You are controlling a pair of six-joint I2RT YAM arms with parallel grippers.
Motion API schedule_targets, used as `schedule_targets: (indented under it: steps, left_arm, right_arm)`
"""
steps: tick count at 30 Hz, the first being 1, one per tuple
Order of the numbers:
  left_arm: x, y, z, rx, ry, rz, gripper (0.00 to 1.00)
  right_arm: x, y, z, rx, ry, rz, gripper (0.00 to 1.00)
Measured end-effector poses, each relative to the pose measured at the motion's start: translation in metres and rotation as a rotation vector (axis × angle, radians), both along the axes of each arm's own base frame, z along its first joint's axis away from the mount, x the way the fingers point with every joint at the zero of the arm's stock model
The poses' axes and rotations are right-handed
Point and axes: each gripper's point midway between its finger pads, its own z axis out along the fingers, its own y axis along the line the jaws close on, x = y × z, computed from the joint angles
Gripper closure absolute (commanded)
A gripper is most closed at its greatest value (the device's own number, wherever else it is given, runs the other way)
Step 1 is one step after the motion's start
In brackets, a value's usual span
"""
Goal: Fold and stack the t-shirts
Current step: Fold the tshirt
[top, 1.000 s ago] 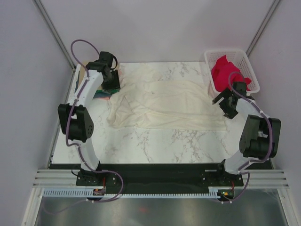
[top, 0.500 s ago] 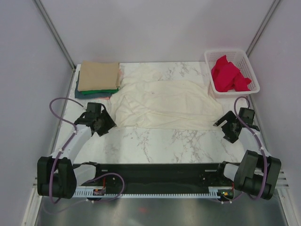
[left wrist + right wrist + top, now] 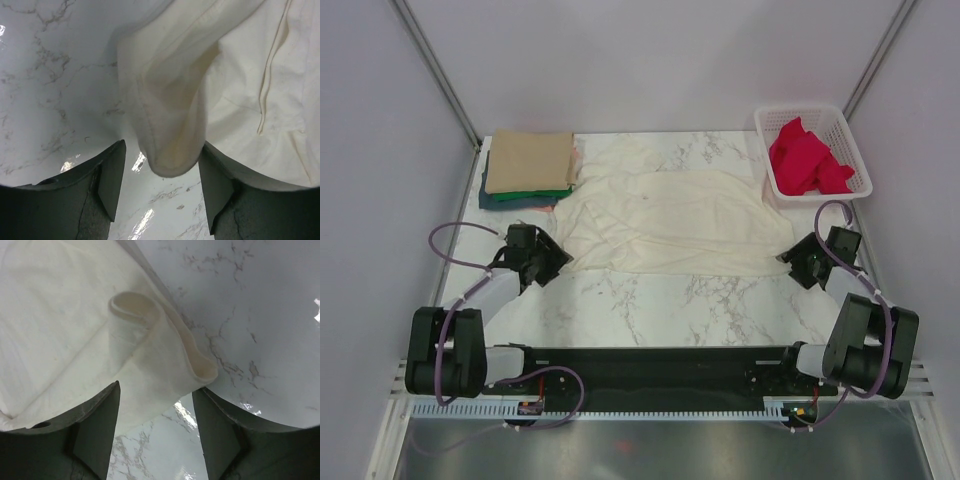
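A large cream t-shirt (image 3: 665, 220) lies spread and rumpled across the middle of the marble table. A stack of folded t-shirts, tan (image 3: 528, 160) on top of green and teal, sits at the back left. My left gripper (image 3: 552, 262) is open and low at the shirt's near left corner; the folded corner (image 3: 172, 145) lies between its fingers (image 3: 107, 175). My right gripper (image 3: 794, 263) is open and low at the near right corner; a rolled cloth edge (image 3: 165, 355) lies between its fingers (image 3: 97, 420).
A white mesh basket (image 3: 840, 125) with a red garment (image 3: 803, 158) stands at the back right. Grey walls close in both sides. Bare marble (image 3: 680, 305) lies between the shirt and the arm bases.
Both arms came down from the back of the table to the shirt's near corners. In the last half second each gripper edged closer to its corner.
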Motion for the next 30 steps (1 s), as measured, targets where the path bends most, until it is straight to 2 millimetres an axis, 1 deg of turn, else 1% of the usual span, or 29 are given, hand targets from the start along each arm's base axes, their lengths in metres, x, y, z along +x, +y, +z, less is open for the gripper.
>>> schedule_targets:
  steps: [1, 2, 3, 4, 5, 7, 8, 9, 10, 11, 14, 16, 17, 19, 21, 23, 24, 25, 26, 27, 28, 29, 30]
  left_arm:
    - [0.0, -0.001, -0.002, -0.006, 0.0, 0.0, 0.36]
    - [0.001, -0.002, -0.004, -0.01, -0.002, 0.001, 0.42]
    - [0.002, -0.002, -0.005, -0.016, -0.003, 0.003, 0.45]
    - [0.003, -0.003, -0.006, -0.018, -0.007, 0.004, 0.54]
    - [0.004, -0.003, -0.007, -0.021, -0.008, 0.007, 0.63]
    - [0.006, -0.003, -0.006, -0.025, -0.017, 0.014, 0.87]
    - [0.007, -0.001, -0.005, -0.025, -0.023, 0.018, 0.98]
    - [0.009, 0.0, -0.004, -0.026, -0.028, 0.024, 0.98]
    - [0.009, 0.002, -0.002, -0.027, -0.036, 0.032, 0.98]
    - [0.01, 0.007, 0.002, -0.029, -0.046, 0.046, 0.98]
    - [0.01, 0.026, 0.026, -0.03, -0.107, 0.109, 0.98]
    - [0.005, 0.038, 0.048, -0.048, -0.158, 0.144, 0.98]
    - [0.0, 0.042, 0.057, -0.06, -0.18, 0.156, 0.98]
    - [-0.01, 0.044, 0.071, -0.078, -0.204, 0.166, 0.98]
    - [-0.022, 0.043, 0.078, -0.089, -0.208, 0.167, 0.98]
    - [-0.034, 0.042, 0.082, -0.094, -0.204, 0.169, 0.95]
    - [-0.039, 0.041, 0.082, -0.095, -0.2, 0.17, 0.93]
    - [-0.046, 0.04, 0.083, -0.097, -0.195, 0.176, 0.81]
    - [-0.052, 0.039, 0.084, -0.099, -0.196, 0.181, 0.73]
    - [-0.058, 0.038, 0.085, -0.104, -0.201, 0.188, 0.65]
    - [-0.063, 0.037, 0.087, -0.112, -0.206, 0.198, 0.53]
    - [-0.067, 0.036, 0.09, -0.122, -0.214, 0.206, 0.48]
    - [-0.07, 0.035, 0.093, -0.133, -0.225, 0.212, 0.45]
  right_arm:
    - [0.004, -0.001, -0.001, 0.002, -0.011, -0.001, 0.41]
    - [0.008, -0.002, -0.001, 0.001, -0.022, -0.002, 0.5]
    - [0.011, -0.003, -0.003, -0.001, -0.028, -0.001, 0.54]
    - [0.013, -0.004, -0.005, 0.001, -0.031, -0.004, 0.57]
    - [0.015, -0.004, -0.006, 0.003, -0.037, -0.005, 0.68]
    - [0.017, -0.006, -0.009, -0.001, -0.039, -0.005, 0.81]
    - [0.018, -0.006, -0.011, 0.002, -0.039, -0.006, 0.92]
    - [0.018, -0.007, -0.011, 0.001, -0.039, -0.006, 0.97]
    - [0.018, -0.008, -0.012, 0.003, -0.038, -0.011, 1.0]
    - [0.017, -0.01, -0.012, 0.007, -0.036, -0.015, 1.0]
    - [0.008, -0.015, -0.012, 0.023, -0.015, -0.041, 1.0]
    - [-0.005, -0.018, -0.011, 0.037, 0.022, -0.069, 1.0]
    - [-0.013, -0.019, -0.01, 0.048, 0.042, -0.084, 1.0]
    - [-0.026, -0.018, -0.007, 0.068, 0.068, -0.104, 1.0]
    - [-0.037, -0.017, -0.005, 0.082, 0.085, -0.12, 1.0]
    - [-0.048, -0.015, -0.004, 0.092, 0.104, -0.137, 1.0]
    - [-0.052, -0.014, -0.004, 0.095, 0.11, -0.142, 0.99]
    - [-0.057, -0.013, -0.003, 0.1, 0.119, -0.146, 0.87]
    - [-0.06, -0.011, -0.003, 0.106, 0.124, -0.15, 0.73]
    - [-0.064, -0.009, -0.003, 0.111, 0.13, -0.154, 0.57]
    - [-0.067, -0.007, -0.003, 0.117, 0.135, -0.16, 0.26]
    - [-0.069, -0.007, -0.003, 0.122, 0.138, -0.167, 0.2]
    - [-0.071, -0.005, -0.002, 0.127, 0.139, -0.164, 0.18]
